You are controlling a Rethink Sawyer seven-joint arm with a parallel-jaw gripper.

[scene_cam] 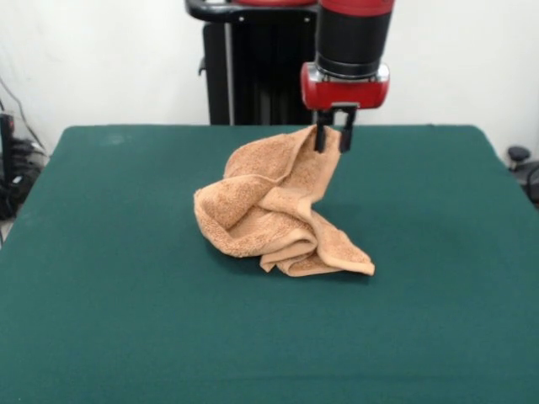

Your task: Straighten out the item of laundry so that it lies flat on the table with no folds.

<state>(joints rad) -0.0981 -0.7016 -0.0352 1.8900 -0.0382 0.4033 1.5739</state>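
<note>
A small orange-tan terry towel (274, 210) sits crumpled near the middle of the wide tabletop (109, 278), which is covered in dark green felt-like cloth. Most of the towel lies in a rumpled heap with thick rolled folds. One rounded fold bulges on the left side, and a flattened corner points toward the near right, resting on the cloth.

The far right part of the towel is lifted off the tabletop into a peak. The red and black arm comes down from the top of the scene, just right of centre, and its black pincer (333, 137) pinches that raised peak, the two dark fingers (346, 136) pressed against the upper edge of the fabric. From the pinched point the towel hangs down and leftward in a slanting sheet that joins the heap below.

The black pedestal (253, 76) stands behind the far edge of the tabletop against a white wall (101, 59).
</note>
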